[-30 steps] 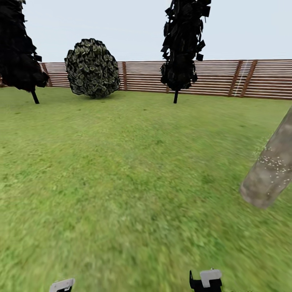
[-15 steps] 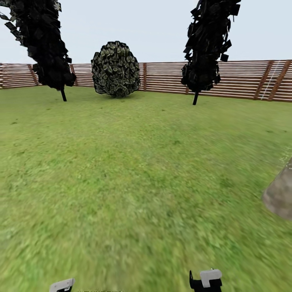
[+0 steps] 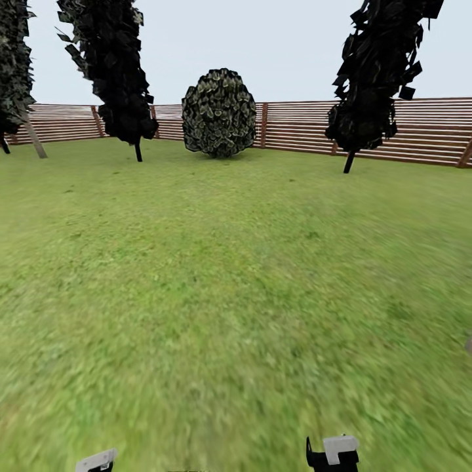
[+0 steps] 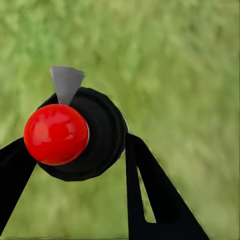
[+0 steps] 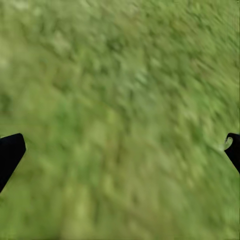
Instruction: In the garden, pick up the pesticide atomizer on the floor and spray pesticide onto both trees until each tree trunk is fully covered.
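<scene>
The pesticide atomizer (image 4: pixel 95 135), a black round body with a red ball top and a grey nozzle, sits between the black fingers (image 4: pixel 145 185) of my left gripper (image 4: pixel 75 150), which is shut on it. My right gripper (image 5: pixel 122 145) is open over bare grass, its fingertips far apart. In the head view a leaning grey-brown tree trunk (image 3: pixel 35 140) under a dark green canopy stands far off at the left by the fence. A sliver of another trunk (image 3: pixel 469 345) shows at the right edge. Grass floor (image 3: pixel 223 295) fills the ground between.
A brown slat fence (image 3: pixel 419 128) runs along the back. In front of it stand two near-black thin-trunked trees (image 3: pixel 115 78) (image 3: pixel 377 72) and a round leafy bush (image 3: pixel 219 113). White and black arm parts (image 3: pixel 334 452) (image 3: pixel 97 461) show at the bottom edge.
The head view has swung left: the bush and dark trees shifted right, the thick trunk at right slid almost out of view, and a far tree came in at left.
</scene>
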Controlling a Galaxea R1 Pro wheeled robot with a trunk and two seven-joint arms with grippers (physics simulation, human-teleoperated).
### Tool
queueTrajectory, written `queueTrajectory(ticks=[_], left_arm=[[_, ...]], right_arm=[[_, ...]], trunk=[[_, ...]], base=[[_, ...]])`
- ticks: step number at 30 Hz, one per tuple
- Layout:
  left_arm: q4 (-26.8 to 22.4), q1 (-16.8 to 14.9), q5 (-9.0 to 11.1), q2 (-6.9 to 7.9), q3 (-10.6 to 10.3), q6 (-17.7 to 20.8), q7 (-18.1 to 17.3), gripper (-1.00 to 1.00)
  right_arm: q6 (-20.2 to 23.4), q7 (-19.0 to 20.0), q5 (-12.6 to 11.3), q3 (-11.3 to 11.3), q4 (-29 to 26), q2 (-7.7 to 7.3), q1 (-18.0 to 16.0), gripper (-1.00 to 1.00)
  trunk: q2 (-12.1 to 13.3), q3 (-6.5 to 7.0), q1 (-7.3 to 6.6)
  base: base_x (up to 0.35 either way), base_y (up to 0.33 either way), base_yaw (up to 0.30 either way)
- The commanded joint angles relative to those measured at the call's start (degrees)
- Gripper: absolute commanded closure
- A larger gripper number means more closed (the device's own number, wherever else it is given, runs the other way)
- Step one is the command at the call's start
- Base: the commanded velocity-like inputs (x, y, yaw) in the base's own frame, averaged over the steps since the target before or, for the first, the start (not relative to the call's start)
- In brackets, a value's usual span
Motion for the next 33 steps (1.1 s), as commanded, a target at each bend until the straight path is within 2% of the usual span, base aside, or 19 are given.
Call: queueTrajectory(ticks=[1,21,28,33], left_arm=[[0.1,-0.1,0.1,0.00,0.4,-0.2,-0.3,1.00],[0.1,-0.1,0.0,-0.07,0.6,-0.2,-0.4,1.00],[0.1,-0.1,0.0,-0.09,0.6,-0.2,-0.3,1.00],[0.1,-0.1,0.0,-0.09,0.6,-0.3,-0.3,1.00]], right_arm=[[-0.1,-0.4,0.6,-0.2,0.0,0.01,0.0,-1.00],[-0.1,-0.4,0.6,-0.2,0.0,0.01,0.0,-1.00],[-0.1,-0.4,0.6,-0.2,0.0,0.01,0.0,-1.00],[-0.1,-0.4,0.6,-0.2,0.0,0.01,0.0,-1.00]], trunk=[[0.0,-0.05,-0.01],[0.0,-0.04,-0.01],[0.0,-0.04,-0.01],[0.0,-0.04,-0.01]], base=[[0.000,0.000,0.277],[0.000,0.000,0.278],[-0.214,0.211,0.278],[-0.124,0.052,0.278]])
